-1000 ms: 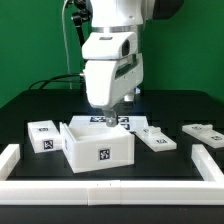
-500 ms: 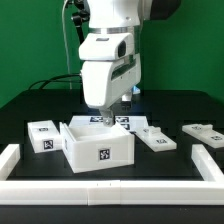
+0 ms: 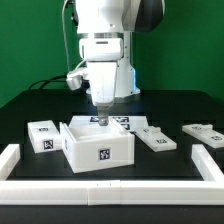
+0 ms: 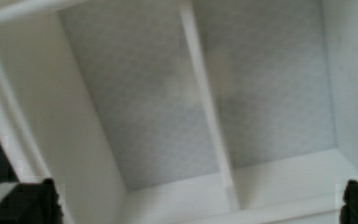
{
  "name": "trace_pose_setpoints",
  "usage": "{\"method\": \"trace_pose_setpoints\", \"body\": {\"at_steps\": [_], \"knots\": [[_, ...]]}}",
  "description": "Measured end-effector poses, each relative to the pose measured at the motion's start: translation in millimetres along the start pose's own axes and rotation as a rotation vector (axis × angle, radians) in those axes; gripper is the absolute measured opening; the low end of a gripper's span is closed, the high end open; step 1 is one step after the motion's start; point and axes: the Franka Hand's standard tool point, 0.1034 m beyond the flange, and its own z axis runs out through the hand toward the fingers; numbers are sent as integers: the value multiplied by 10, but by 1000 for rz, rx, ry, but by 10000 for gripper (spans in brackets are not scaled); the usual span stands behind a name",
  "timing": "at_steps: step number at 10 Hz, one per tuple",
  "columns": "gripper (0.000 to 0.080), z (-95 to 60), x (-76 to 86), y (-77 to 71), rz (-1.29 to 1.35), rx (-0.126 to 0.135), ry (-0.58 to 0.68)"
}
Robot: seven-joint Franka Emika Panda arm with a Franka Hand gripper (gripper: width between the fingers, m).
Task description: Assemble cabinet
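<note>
Single white arm [image 3: 108, 18] drops in from above. The wrist [image 3: 106, 68] is close to vertical and the bulky hand housing sits directly over the tool. Gripper [image 3: 103, 120] points straight down, fingertips lowest, seen close together from the exterior view. In the wrist view, two dark fingers [image 4: 34, 200] sit at opposite edges, with the jaws spread wide apart.

The cabinet [image 3: 88, 150] is white, its tag [image 3: 105, 155] black-and-white squares (inside, a fine grey speckle shows). The tabletop [image 3: 30, 105] is black, the backdrop [image 3: 25, 40] green, the arm [image 3: 105, 30] white.
</note>
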Motion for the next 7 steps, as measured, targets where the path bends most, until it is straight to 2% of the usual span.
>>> {"method": "trace_pose_setpoints", "body": {"at_steps": [3,4,5,6,7], "knots": [[798,11,-7,-10,1,2,0],[798,29,-36,-47,-150,-14,-7],[798,58,-25,-127,-191,-4,-10],[798,85,-1,-191,-217,-6,-14],[798,85,-16,-184,-207,-4,-15]]}}
